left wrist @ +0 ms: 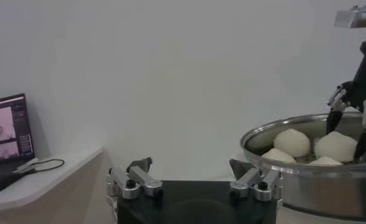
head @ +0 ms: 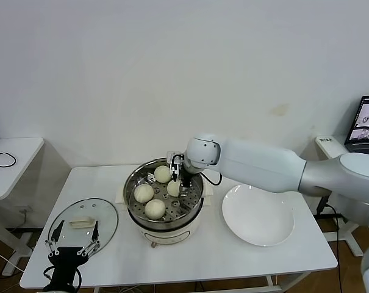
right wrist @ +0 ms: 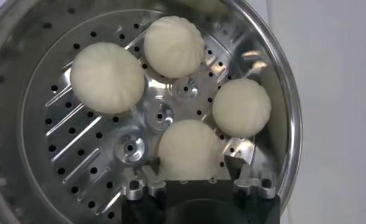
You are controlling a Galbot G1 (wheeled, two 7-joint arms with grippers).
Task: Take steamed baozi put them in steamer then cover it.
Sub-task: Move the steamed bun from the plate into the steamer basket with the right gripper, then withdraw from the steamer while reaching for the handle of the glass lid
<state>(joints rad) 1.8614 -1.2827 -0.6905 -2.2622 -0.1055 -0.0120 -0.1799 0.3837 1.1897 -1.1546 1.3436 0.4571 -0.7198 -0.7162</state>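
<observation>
The right tool [head: 179, 183] is lowered inside the steamer [head: 164, 218], its fingers spread around one of the four steamed baozi [right wrist: 190, 147] lying on the perforated tray. The left tool [head: 73, 244] is held open in the air near the cover [head: 83, 221], which is laid flat on the tabletop [head: 233, 256]. A white plate [head: 258, 215] is set beside the steamer.

The steamer [head: 164, 201] mouth is occupied: the right gripper [head: 179, 184] reaches down inside it, its jaws spread around one of four baozi [right wrist: 189, 146] on the perforated tray. The worktop [head: 214, 256] in front of the steamer lies bare. The plate [head: 258, 215] fills its right side, the cover [head: 83, 221] its left, with the left gripper [head: 71, 237], jaws spread, in the air by the cover's near rim.
</observation>
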